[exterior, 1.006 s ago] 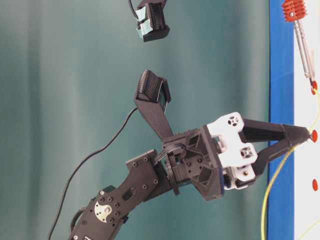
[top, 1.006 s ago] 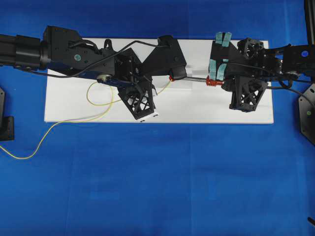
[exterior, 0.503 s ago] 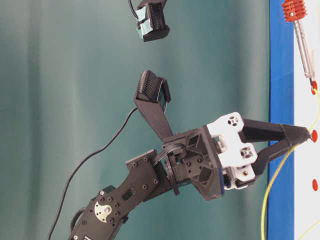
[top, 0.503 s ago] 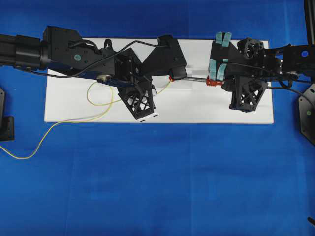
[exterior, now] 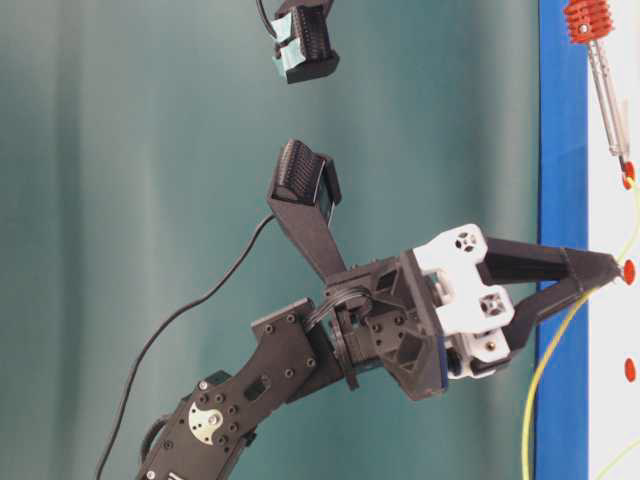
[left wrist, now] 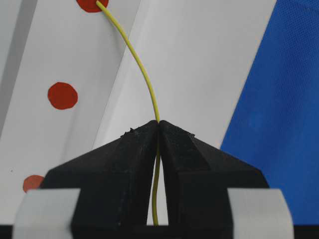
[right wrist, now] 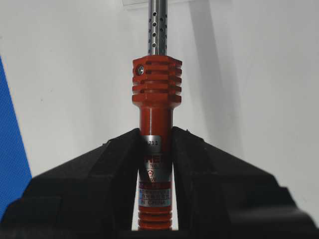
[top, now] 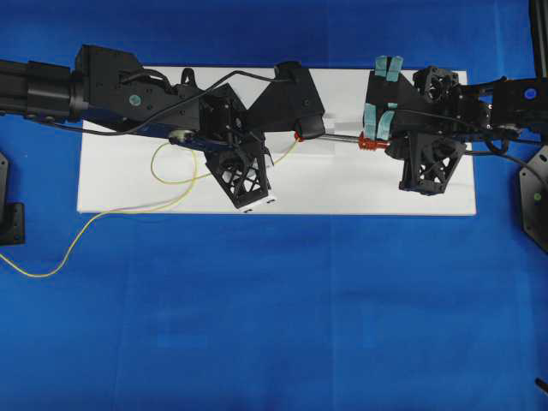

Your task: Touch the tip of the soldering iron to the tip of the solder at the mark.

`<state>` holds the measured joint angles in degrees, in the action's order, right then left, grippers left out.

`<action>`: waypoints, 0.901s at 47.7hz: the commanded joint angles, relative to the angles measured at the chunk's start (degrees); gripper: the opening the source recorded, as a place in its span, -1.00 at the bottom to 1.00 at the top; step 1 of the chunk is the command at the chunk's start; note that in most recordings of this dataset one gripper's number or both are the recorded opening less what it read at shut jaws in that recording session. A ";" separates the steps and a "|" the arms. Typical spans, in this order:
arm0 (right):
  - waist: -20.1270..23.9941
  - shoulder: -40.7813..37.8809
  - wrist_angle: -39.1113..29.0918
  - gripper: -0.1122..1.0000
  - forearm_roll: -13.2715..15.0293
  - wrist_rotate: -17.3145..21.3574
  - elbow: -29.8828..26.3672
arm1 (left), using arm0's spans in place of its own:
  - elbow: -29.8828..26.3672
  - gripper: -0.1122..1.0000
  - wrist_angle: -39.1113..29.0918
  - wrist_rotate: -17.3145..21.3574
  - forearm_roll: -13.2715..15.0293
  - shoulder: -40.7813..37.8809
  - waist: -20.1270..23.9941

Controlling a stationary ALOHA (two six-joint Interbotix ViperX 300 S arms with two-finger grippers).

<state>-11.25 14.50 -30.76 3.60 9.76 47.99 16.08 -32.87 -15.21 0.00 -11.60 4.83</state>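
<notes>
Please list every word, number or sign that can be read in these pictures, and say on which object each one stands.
"IN CHINA": bottom line of the label on the soldering iron handle, right wrist view, between the fingers of the right hand.
"NO": faint, higher on that label.
The top line, ending perhaps in "3", the red triangle sign and the middle lines are too small to read.
The board bears only plain red dots; no text elsewhere.

white board (top: pixel 342 188), red dots (left wrist: pixel 63 95), blue cloth (top: pixel 274 325)
</notes>
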 commanded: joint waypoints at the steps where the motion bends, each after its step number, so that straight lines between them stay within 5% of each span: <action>1: 0.00 0.44 0.26 -0.68 0.00 -0.09 -1.23 | -1.41 -0.75 0.35 0.18 -0.09 0.97 0.09; 43: 0.00 0.79 0.35 -0.68 -0.09 -0.09 -0.97 | 10.55 -0.75 5.27 -0.09 -0.18 15.56 0.97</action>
<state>-11.25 14.50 -30.76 3.60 9.76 47.99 27.07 -28.48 -15.38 0.00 2.29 5.54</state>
